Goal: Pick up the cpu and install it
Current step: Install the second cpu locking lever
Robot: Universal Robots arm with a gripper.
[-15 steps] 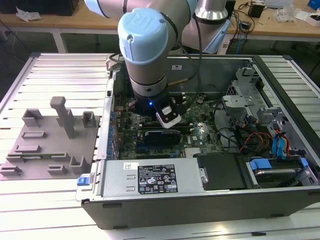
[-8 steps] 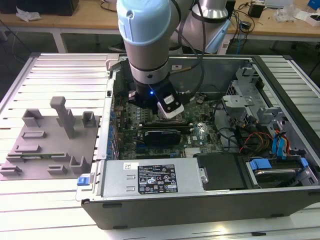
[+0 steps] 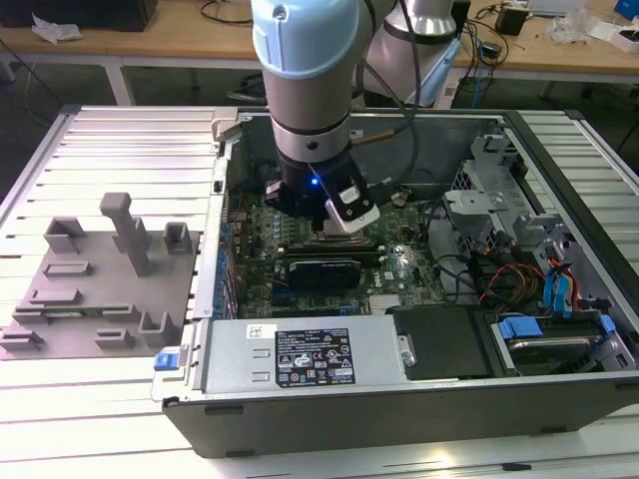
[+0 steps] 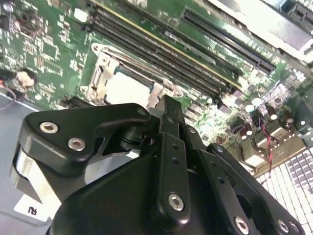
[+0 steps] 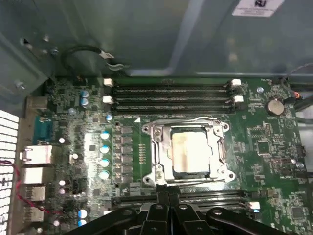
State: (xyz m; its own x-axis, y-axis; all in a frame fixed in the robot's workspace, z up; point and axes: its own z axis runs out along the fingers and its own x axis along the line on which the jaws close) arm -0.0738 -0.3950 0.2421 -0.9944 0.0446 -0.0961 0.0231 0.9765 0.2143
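Sitting in its metal socket frame [image 5: 188, 152], the cpu [image 5: 190, 152] lay partly hidden behind the gripper [image 4: 166, 105], whose fingers looked pressed together, empty.

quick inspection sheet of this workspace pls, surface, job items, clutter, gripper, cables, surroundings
surface: slatted metal table, open computer case lying on it
job's things: cpu sits in the motherboard socket, framed by its metal bracket
clutter: grey plastic plate with upright blocks at the exterior view's left
grippers: gripper low inside the case, beside the socket
cables: red and orange wires in the case; black cable on the arm
surroundings: wooden benches behind
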